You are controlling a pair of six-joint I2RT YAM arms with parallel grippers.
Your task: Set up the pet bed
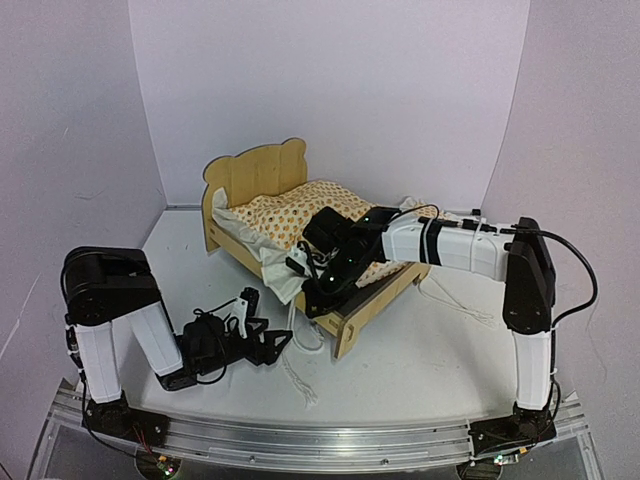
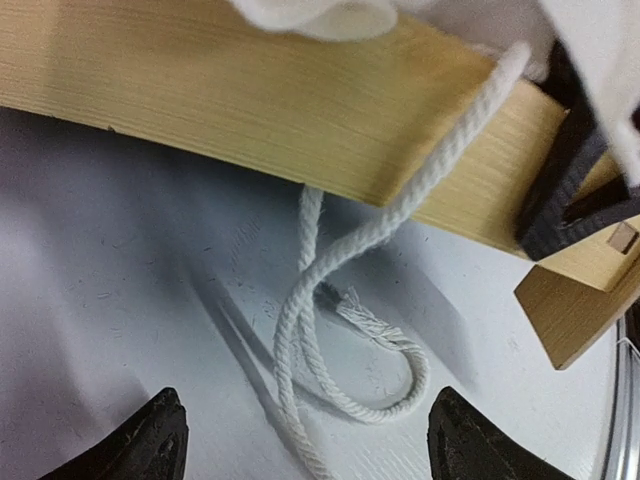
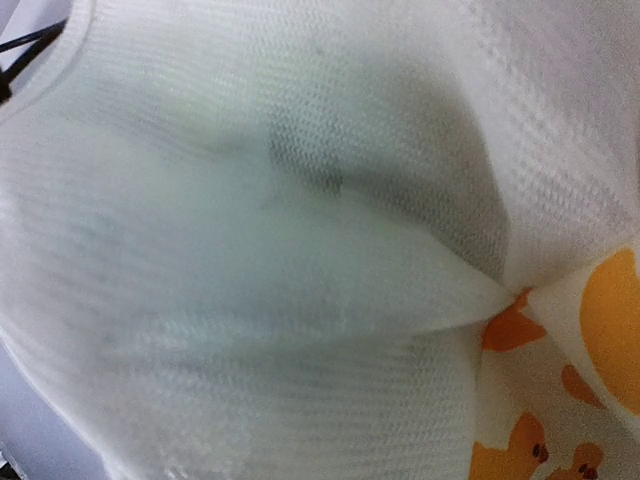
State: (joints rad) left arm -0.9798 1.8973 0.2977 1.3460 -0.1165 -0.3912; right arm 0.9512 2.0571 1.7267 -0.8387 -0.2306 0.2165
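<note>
The pet bed (image 1: 255, 175) stands assembled in the middle of the table (image 1: 430, 350), its headboard toward the back wall and its footboard toward the arms. The orange-print bedding (image 1: 290, 212) already lies inside the frame, but its white ruffle hangs crumpled over the rail on the left arm's side, so the spreading seems not finished. A separate pillow cannot be told apart. The right gripper (image 1: 322, 285) reaches over the bed to this edge with its jaws closed. Its wrist view is filled by white cloth drawn into a fold, so it most likely pinches the bedding. The left gripper (image 2: 310, 440) is low over the table beside the bed, jaws wide apart, holding nothing. A white rope (image 2: 330, 300) lies in loops below the rail and probably needs tidying.
</note>
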